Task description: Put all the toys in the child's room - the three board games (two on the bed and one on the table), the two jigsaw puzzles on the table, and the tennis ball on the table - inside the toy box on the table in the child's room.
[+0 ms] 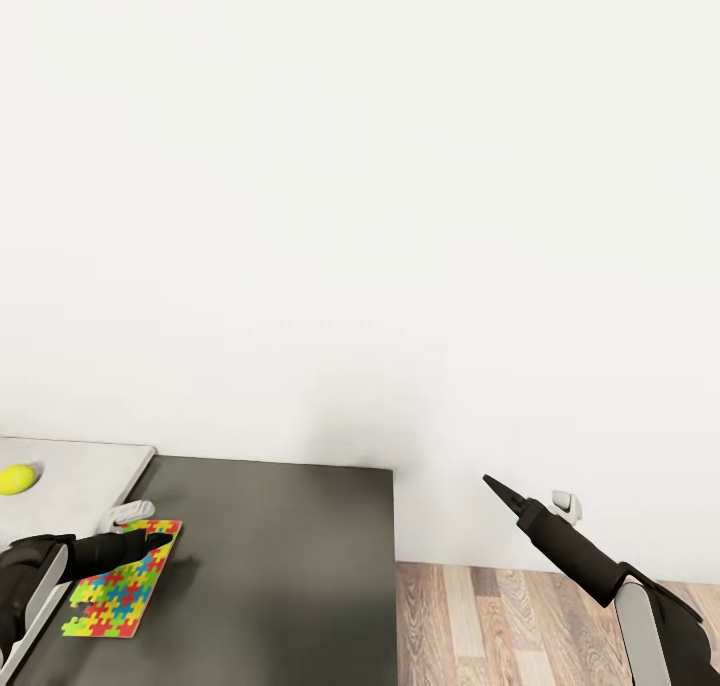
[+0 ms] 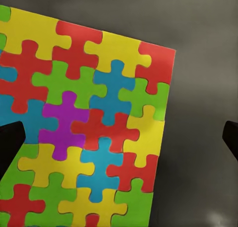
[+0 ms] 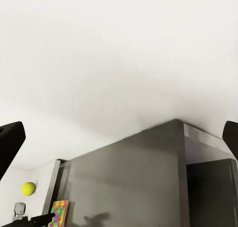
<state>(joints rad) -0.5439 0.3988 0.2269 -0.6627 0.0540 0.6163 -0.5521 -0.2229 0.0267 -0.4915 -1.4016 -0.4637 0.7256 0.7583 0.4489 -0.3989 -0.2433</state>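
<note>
Jigsaw puzzle (image 1: pixel 122 580) lies flat on the dark section of the table (image 1: pixel 290 566), lower left of frame. Our left claw (image 1: pixel 150 544) hovers over its top edge, jaws wide apart, empty. Looks thin, light, prob. bendy w/ loose pieces, so we'd pinch one overhanging edge. Right claw (image 1: pixel 492 482): open, empty. Tennis ball (image 1: pixel 17 479) far left.

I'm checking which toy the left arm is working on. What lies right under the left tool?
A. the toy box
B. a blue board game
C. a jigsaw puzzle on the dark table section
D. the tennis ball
C: the left tool hovers open over the multicoloured jigsaw puzzle lying flat on the dark table section; the tennis ball sits apart on the pale desk top.
</note>
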